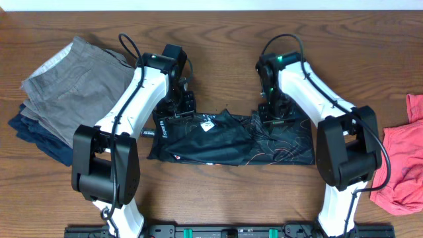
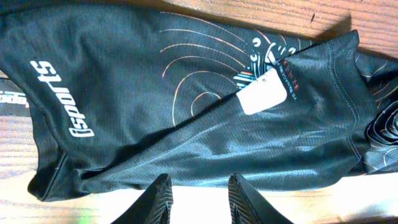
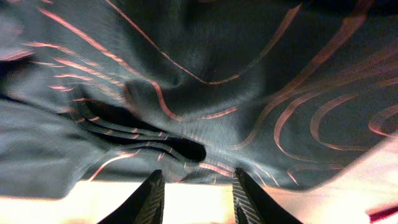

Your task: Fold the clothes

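Overhead: thin black jersey point(image 1: 231, 142), rumpled oblong, orange contour lines, wood-grain table point(image 1: 211, 26)

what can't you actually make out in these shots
- Overhead: the red shirt, cut off by the right edge.
- Overhead: the far edge of the jersey, covered by the left arm and right arm.
- Left wrist: any print on the white tag, washed out by glare.
- Right wrist: which part of the jersey this is; too close, blurred.
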`<act>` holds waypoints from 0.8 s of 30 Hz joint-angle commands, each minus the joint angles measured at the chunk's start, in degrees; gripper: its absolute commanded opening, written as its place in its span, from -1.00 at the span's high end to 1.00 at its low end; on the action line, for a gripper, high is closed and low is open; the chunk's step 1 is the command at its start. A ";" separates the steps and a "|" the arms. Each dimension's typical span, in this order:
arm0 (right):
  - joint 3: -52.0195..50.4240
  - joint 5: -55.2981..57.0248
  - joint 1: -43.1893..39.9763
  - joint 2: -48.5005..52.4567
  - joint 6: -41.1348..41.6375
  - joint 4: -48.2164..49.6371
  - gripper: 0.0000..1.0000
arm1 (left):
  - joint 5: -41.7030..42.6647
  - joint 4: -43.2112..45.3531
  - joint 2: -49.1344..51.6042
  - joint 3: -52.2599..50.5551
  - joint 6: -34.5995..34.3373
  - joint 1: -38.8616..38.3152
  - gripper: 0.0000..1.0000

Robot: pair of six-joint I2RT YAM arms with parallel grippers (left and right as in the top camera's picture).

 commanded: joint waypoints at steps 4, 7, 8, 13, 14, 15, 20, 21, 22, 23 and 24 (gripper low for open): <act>-8.70 -0.81 0.74 -0.50 0.90 4.55 0.24 | -0.70 -0.33 -1.49 -0.31 -0.72 0.13 0.35; -10.49 -3.89 0.79 -0.50 0.35 6.38 0.32 | -0.70 -0.33 -1.49 -0.31 -0.74 0.13 0.35; -10.56 -4.87 0.83 -0.50 -0.04 6.58 0.34 | -0.70 -0.31 -1.49 -0.31 -0.74 0.13 0.35; -10.45 -6.75 0.81 -0.50 -0.48 7.02 0.56 | -0.70 -0.35 -1.49 -0.31 -0.74 0.13 0.35; -10.45 -6.78 0.81 -0.50 -0.59 7.02 0.63 | -0.70 -0.35 -1.49 -0.31 -0.74 0.13 0.35; -10.45 -7.02 0.83 -0.50 -1.01 7.02 0.69 | -0.70 -0.33 -1.49 -0.31 -0.74 0.13 0.35; -10.45 -8.07 0.83 -0.50 -1.97 6.91 0.76 | -0.70 -0.33 -1.49 -0.31 -0.74 0.13 0.35; -10.45 -8.07 0.83 -0.50 -1.99 6.86 0.88 | -0.70 -0.33 -1.49 -0.31 -0.74 0.13 0.35; -10.45 -8.33 0.83 -0.50 -2.10 6.69 0.97 | -0.70 -0.33 -1.49 -0.31 -0.74 0.13 0.35; -10.45 -9.68 0.85 -0.50 -3.67 6.36 0.98 | -0.70 -0.33 -1.49 -0.31 -0.74 0.13 0.35; -10.45 -11.69 0.85 -0.59 -5.79 6.05 0.97 | -0.70 -0.33 -1.49 -0.31 -0.74 0.13 0.35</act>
